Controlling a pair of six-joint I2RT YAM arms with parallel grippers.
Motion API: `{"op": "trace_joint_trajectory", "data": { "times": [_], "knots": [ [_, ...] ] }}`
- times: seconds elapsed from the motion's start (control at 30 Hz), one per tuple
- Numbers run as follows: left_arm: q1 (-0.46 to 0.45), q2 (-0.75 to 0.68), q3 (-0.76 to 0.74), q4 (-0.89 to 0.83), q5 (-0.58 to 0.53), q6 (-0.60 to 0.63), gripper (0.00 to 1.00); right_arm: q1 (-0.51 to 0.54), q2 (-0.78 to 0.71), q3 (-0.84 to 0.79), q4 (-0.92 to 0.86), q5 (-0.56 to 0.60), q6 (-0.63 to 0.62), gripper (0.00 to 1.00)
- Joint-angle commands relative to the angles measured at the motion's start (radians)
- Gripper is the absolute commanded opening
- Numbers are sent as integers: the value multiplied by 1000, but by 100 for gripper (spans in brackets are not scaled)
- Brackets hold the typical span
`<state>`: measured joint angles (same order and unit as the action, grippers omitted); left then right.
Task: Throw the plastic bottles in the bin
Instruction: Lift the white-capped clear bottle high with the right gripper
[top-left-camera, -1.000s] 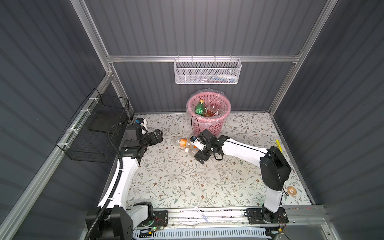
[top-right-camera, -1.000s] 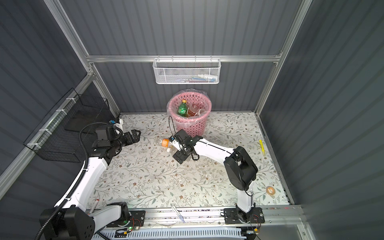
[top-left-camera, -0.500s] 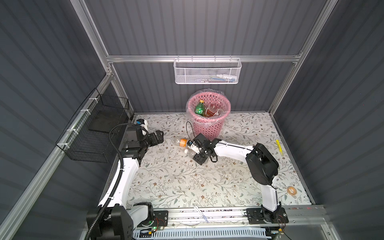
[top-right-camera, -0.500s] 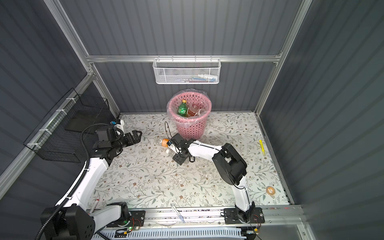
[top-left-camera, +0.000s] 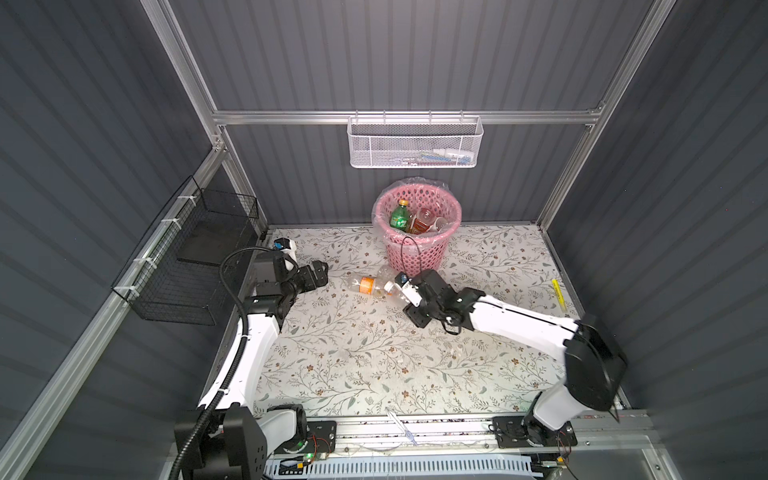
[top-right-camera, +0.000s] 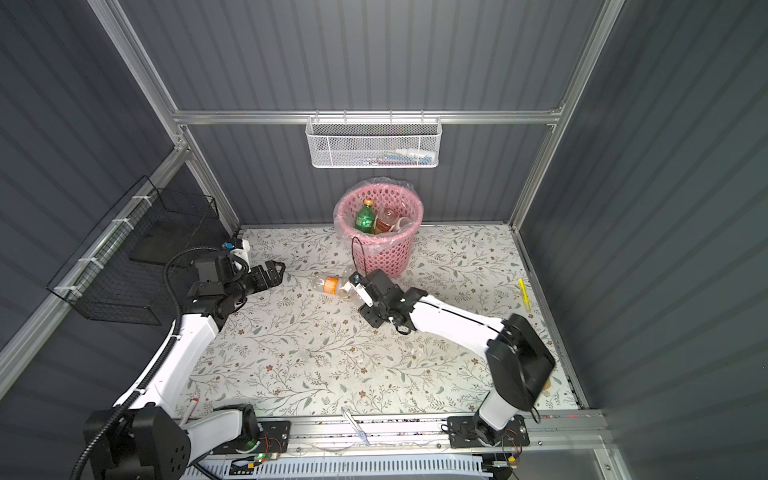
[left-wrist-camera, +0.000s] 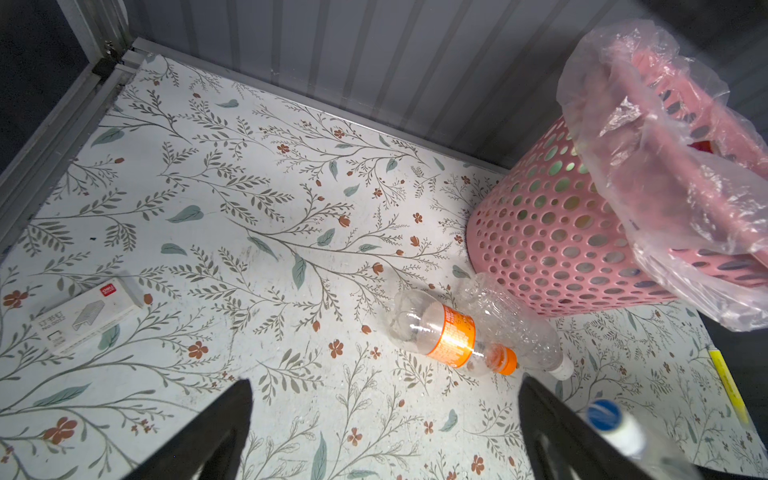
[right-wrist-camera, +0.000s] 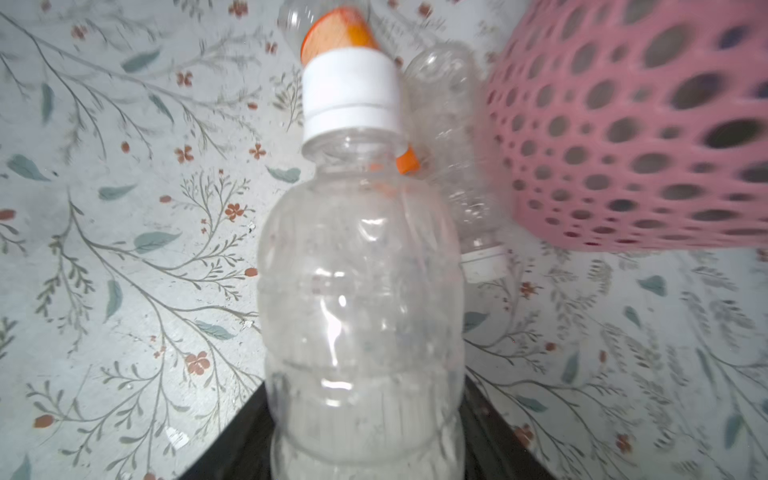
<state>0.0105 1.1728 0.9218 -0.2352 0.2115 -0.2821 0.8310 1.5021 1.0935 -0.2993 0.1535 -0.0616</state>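
Observation:
My right gripper (right-wrist-camera: 363, 399) is shut on a clear plastic bottle (right-wrist-camera: 361, 291) with a white cap, the black fingers pressing on both of its sides. In both top views this gripper (top-left-camera: 402, 291) is low over the mat, just in front of the pink bin (top-left-camera: 417, 249). Two more bottles lie beside it: one with an orange label (top-left-camera: 368, 286) (left-wrist-camera: 449, 332) and a crumpled clear one (left-wrist-camera: 511, 320) against the bin's foot. A green bottle (top-left-camera: 400, 216) and an amber one (top-left-camera: 417, 224) lie inside the bin. The left gripper (top-left-camera: 322, 272) (left-wrist-camera: 384, 386) hangs open and empty at the left.
A yellow highlighter (top-left-camera: 559, 295) lies by the right wall. There is a staple box (left-wrist-camera: 87, 316) on the mat at the left. A white mesh basket (top-left-camera: 415, 143) hangs on the back wall above the bin, and a black wire basket (top-left-camera: 195, 257) on the left wall.
The right gripper has closed on the white-capped clear bottle, and that arm's elbow has swung back to the right. The left arm has barely moved.

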Motion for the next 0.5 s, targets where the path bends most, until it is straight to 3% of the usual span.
{"op": "trace_joint_trajectory", "data": {
  "times": [0.0,0.2,0.37,0.47],
  "knots": [
    [7,4,-18,27,35,3,100,-22,-175,-83,91,80,82,60],
    [6,-12,-36,50,51,14,100,-60,-525,-219,301,199,83,60],
    [6,-44,-61,91,87,0,100,-69,-745,-292,557,303,-14,60],
    [5,-69,-65,100,101,-11,100,-70,-831,-323,737,307,-85,60]
  ]
}}
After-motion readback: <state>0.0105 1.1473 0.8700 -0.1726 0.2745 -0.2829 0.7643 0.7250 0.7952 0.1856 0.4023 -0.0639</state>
